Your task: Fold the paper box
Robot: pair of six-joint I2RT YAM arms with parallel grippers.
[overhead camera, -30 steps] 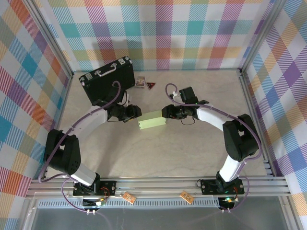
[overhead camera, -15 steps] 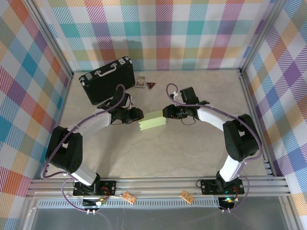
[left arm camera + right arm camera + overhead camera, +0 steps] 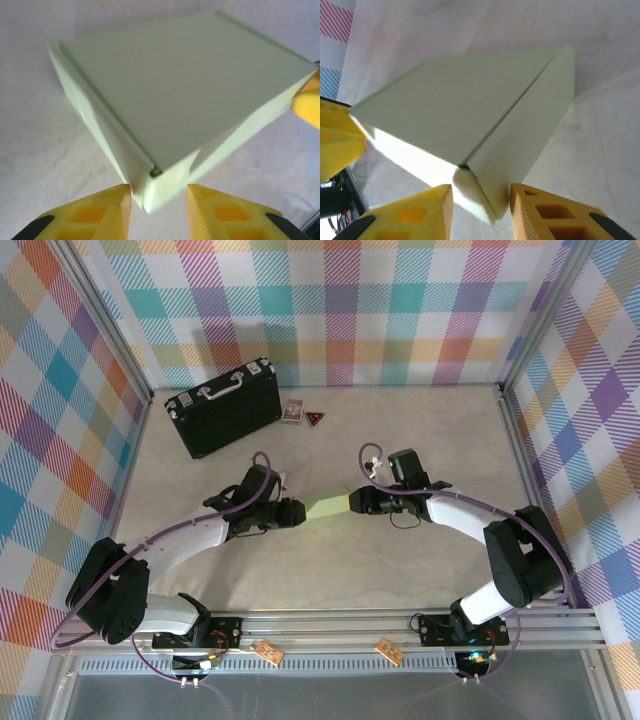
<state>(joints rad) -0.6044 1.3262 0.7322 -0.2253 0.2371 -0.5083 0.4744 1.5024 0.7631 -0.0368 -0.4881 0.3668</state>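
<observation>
The paper box (image 3: 328, 506) is a pale green, closed shallow box, held between my two grippers at the middle of the table. My left gripper (image 3: 298, 512) is shut on its left corner. In the left wrist view that corner (image 3: 150, 192) sits between the yellow fingers (image 3: 100, 212) of my left gripper (image 3: 159, 200). My right gripper (image 3: 352, 502) is shut on the opposite corner. In the right wrist view my right gripper (image 3: 481, 200) grips the box (image 3: 455, 105) where a side flap bulges out. The box looks tilted.
A black briefcase (image 3: 225, 405) lies at the back left. Beside it are a small card packet (image 3: 292, 410) and a dark triangular piece (image 3: 315, 419). Metal frame rails (image 3: 525, 470) and plaid walls close in the table.
Both grippers have closed further on the box's corners. Both arms have come toward the near edge, and the box has moved with them, nearer and slightly right.
</observation>
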